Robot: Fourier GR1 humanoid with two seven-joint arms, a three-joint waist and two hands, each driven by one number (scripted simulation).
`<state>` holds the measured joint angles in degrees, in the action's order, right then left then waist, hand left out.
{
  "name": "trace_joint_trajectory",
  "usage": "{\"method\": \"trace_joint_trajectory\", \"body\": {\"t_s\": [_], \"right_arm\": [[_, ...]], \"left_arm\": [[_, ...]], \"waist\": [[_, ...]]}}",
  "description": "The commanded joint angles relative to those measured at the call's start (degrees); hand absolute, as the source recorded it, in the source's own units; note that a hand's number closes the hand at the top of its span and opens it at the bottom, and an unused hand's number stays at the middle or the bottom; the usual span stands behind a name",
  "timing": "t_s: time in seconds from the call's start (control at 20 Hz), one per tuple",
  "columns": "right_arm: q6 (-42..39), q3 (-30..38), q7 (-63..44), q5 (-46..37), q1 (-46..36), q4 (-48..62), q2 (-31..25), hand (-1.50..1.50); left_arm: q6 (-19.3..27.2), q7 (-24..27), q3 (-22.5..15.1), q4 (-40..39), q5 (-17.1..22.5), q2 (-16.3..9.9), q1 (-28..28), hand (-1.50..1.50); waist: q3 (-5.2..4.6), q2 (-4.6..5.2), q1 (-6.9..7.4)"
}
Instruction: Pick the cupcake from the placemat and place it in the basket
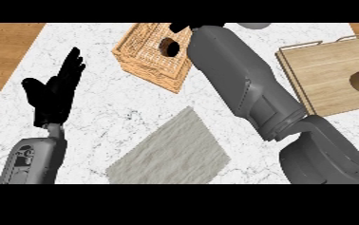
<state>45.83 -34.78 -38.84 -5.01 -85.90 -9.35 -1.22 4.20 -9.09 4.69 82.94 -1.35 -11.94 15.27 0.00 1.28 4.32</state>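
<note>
Over the basket [151, 58] near the desk's [105, 105] far edge, the right hand [181, 26] is mostly hidden behind its own forearm, so I cannot tell whether it is clenched or released. The cupcake is visible in the basket; the grey placemat [172, 150] at the near edge lies bare. The placing step seems done. Next comes moving the hand away from the basket. The left hand [52, 89] rests released, fingers up, by the left edge.
</note>
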Motion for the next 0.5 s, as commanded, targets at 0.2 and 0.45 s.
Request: {"method": "trace_joint_trajectory", "body": {"t_s": [0.2, 0.45], "right_arm": [[6.3, 6.5, 11.2, 3.7, 12.1, -7.0, -0.5, -1.50], [2.5, 8.3, 12.6, 3.8, 15.7, -17.2, -5.5, -1.50]], "left_arm": [[1.9, 0.5, 0.4, 2.1, -1.1, 0.9, -4.1, 0.00], [1.0, -1.1, 2.1, 2.3, 0.3, -0.1, -4.5, 0.00]], "waist": [[0.03, -1.07, -3.44], [0.02, -1.68, -4.93]]}}
